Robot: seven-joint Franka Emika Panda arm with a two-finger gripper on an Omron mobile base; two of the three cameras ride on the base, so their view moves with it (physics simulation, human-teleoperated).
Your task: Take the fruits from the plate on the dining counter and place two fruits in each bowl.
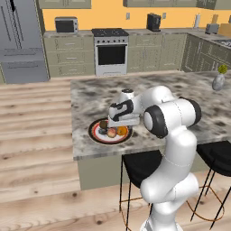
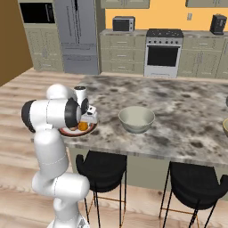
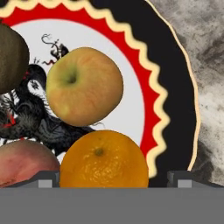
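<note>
On the dining counter (image 1: 180, 85) lies the red-rimmed plate (image 1: 94, 135) with the fruits on it. My gripper (image 3: 113, 179) hangs just above the plate, open, and the orange fruit (image 3: 103, 159) lies between its fingertips (image 3: 48, 179). Beyond the orange lies the yellow-orange fruit (image 3: 83, 85). The pinkish-red fruit (image 3: 24, 162) and the dark brownish-green fruit (image 3: 11, 57) are to the left. From the right base view, one beige bowl (image 2: 136, 119) stands right of the plate (image 2: 71, 132), and a second bowl (image 2: 226, 127) is cut by the right edge.
A small grey vase (image 1: 219, 81) with a yellow-green sprig stands at the counter's far right. Black stools (image 1: 142, 164) (image 1: 216, 155) are tucked under the near edge. The stove and cabinets line the back wall.
</note>
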